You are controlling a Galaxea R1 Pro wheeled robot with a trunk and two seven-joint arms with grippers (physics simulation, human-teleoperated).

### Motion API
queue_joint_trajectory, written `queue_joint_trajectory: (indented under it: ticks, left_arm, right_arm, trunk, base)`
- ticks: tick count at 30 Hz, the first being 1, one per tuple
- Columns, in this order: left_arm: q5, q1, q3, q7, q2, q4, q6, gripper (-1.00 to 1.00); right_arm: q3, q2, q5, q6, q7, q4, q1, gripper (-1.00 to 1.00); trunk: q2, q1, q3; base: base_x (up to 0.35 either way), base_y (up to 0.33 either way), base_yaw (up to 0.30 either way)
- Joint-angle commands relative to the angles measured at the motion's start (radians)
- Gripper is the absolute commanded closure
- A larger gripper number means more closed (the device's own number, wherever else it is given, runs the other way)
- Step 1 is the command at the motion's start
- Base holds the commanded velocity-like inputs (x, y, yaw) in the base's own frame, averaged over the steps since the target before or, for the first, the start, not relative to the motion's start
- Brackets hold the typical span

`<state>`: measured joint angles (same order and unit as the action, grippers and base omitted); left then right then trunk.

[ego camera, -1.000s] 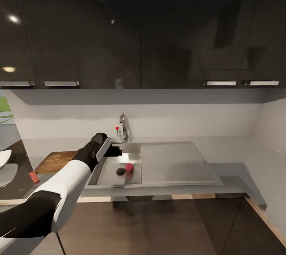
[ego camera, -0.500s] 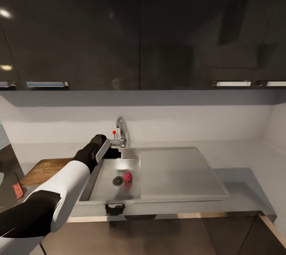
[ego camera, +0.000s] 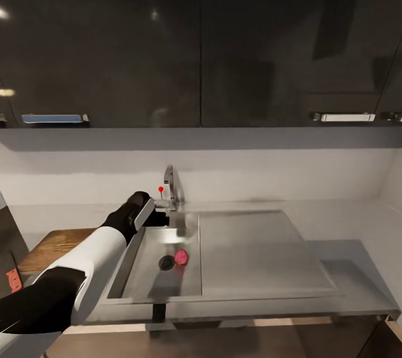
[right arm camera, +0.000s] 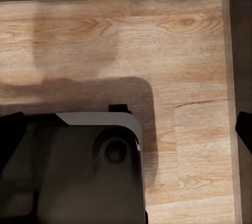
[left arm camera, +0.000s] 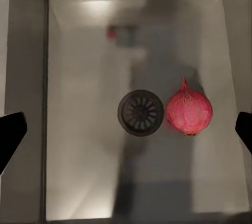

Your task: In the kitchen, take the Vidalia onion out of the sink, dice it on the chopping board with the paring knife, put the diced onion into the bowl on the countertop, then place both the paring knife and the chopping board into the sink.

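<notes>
While the left end effector (left arm camera: 126, 132) is hovering spread above the sink (ego camera: 134, 285), the Vidalia onion (left arm camera: 189, 111) is lying beside the drain (left arm camera: 140, 113), likely light, firm, roll-prone; I'm favouring a grip across its widest part.

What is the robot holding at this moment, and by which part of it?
Nothing. The left gripper is open above the sink, with the Vidalia onion lying untouched beside the drain. The right gripper is open and empty.

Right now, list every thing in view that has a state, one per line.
Vidalia onion: whole, lying beside the drain in the sink.
Chopping board: flat on the countertop, bare.
Paring knife: on the countertop, ungrasped.
Left hand: open, empty, above the basin.
Right hand: open, empty.
</notes>
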<state>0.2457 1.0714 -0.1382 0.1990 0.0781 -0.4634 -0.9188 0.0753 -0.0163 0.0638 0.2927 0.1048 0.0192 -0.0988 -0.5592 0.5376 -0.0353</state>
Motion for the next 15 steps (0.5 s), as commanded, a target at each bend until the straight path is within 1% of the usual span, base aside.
queue_joint_trajectory:
  ticks: [1,3,5,7,9,15]
  left_arm:
    - [0.011,0.001,-0.007,0.008,0.0,0.006,0.002,-1.0]
    - [0.011,0.001,-0.007,0.007,0.001,0.015,0.012,-1.0]
    - [0.012,0.001,-0.007,0.006,0.003,0.035,0.037,-1.0]
    - [0.012,0.001,-0.009,0.005,0.005,0.071,0.074,-1.0]
    - [0.012,0.001,-0.011,0.004,0.007,0.095,0.092,-1.0]
    - [0.013,0.001,-0.013,-0.001,0.022,0.117,0.11,-1.0]
  right_arm:
    - [0.008,0.0,0.007,0.003,0.003,-0.001,-0.001,-1.0]
    - [0.008,0.0,0.007,0.003,0.003,-0.001,-0.001,-1.0]
    - [0.008,0.001,0.007,0.003,0.003,-0.001,-0.001,-1.0]
    - [0.008,0.001,0.007,0.003,0.003,-0.001,-0.001,-1.0]
    - [0.008,0.0,0.007,0.003,0.002,-0.001,-0.001,-1.0]
    - [0.008,0.001,0.007,0.003,0.001,-0.001,-0.001,-1.0]
  trunk:
    - [-0.002,0.001,-0.002]
    - [-0.002,0.001,-0.002]
    - [-0.002,0.001,-0.002]
    - [-0.002,0.001,-0.002]
    - [-0.002,0.001,-0.002]
    - [-0.002,0.001,-0.002]
  base:
    - [0.09,0.0,0.0]
    - [0.09,0.0,0.0]
    - [0.09,0.0,0.0]
    - [0.091,0.0,0.0]
    - [0.094,0.0,0.0]
    - [0.098,0.0,0.0]
